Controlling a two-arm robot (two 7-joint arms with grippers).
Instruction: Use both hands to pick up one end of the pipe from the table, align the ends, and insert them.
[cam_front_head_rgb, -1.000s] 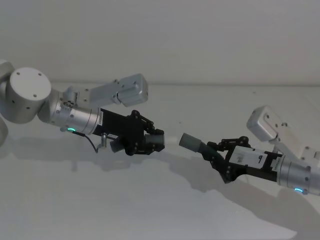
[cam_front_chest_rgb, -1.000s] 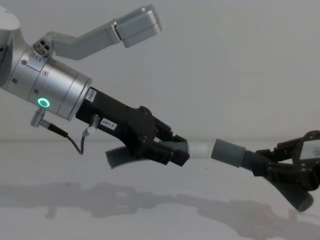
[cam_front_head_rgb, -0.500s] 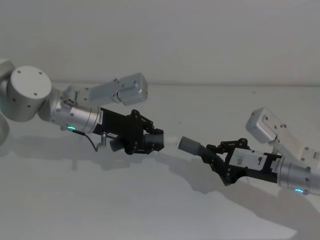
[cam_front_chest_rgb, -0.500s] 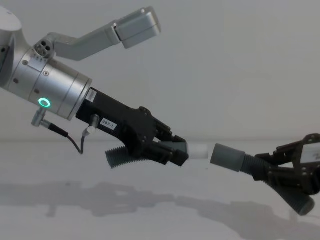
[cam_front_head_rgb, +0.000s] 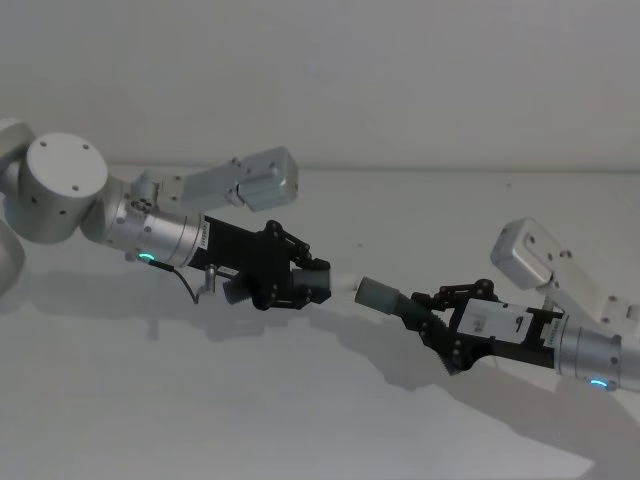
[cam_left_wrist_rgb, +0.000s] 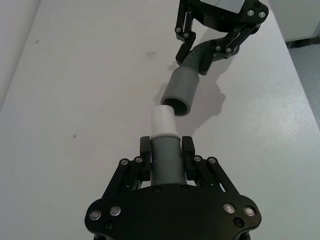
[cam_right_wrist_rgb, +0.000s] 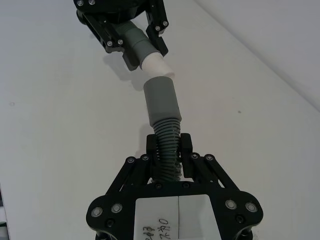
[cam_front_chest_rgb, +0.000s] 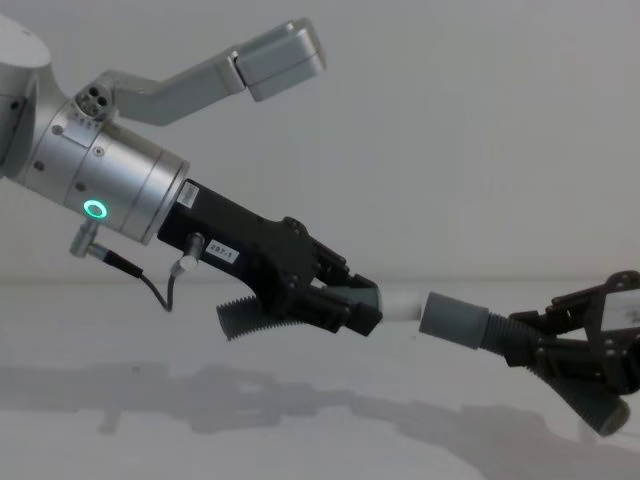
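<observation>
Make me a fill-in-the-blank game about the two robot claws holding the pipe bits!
1. The left gripper is shut on the dark grey plastic tube piece with the narrow ____ tip.
2. The right gripper clamps the ribbed part of the other tube piece, which ends in a wide ____ cylindrical collar.
3. The tip points at the collar's open mouth, not yet pushed ____.

Missing words: white; grey; in
</observation>
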